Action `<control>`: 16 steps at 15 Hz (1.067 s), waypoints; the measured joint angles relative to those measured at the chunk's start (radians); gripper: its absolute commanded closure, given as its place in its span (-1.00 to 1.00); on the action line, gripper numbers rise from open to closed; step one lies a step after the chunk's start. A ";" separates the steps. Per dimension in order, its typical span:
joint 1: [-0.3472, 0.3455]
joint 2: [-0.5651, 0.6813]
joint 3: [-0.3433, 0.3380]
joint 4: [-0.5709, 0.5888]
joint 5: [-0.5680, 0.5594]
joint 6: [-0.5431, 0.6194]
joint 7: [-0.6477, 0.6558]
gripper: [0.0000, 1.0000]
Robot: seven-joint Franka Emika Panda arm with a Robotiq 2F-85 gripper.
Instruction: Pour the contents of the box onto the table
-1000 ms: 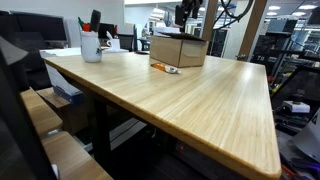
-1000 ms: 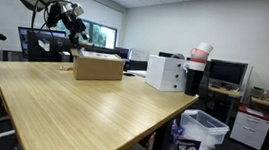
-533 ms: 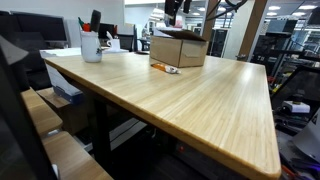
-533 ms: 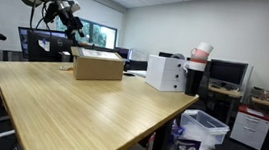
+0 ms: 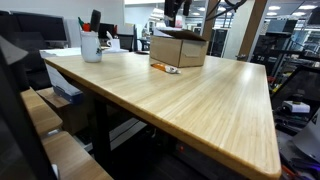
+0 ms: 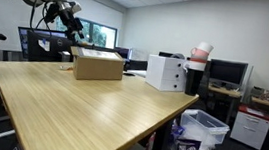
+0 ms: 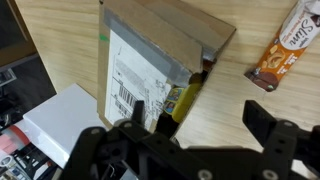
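Observation:
The brown cardboard box (image 5: 178, 48) stands at the far end of the bamboo table (image 5: 190, 95); it also shows in an exterior view (image 6: 97, 65) and from above in the wrist view (image 7: 150, 60). Its flaps are partly open. In the gap I see yellow and blue pieces of the contents (image 7: 178, 100). My gripper (image 7: 200, 118) is open and empty, hovering above the box's edge. It is just above the box in both exterior views (image 5: 172, 10) (image 6: 76, 23).
An orange snack bar (image 7: 285, 45) (image 5: 165, 67) lies on the table beside the box. A white mug of pens (image 5: 91, 45) stands at the table's far corner. A white box (image 6: 166, 72) with stacked cups sits past the cardboard box.
My gripper rose a little and shifted above the box between the earliest frames and now. The box has not moved.

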 measured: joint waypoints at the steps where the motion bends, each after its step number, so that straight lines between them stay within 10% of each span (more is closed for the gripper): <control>1: 0.000 0.003 -0.005 -0.002 0.001 0.000 0.000 -1.00; 16: 0.002 0.058 -0.032 -0.012 -0.047 -0.089 0.000 -1.00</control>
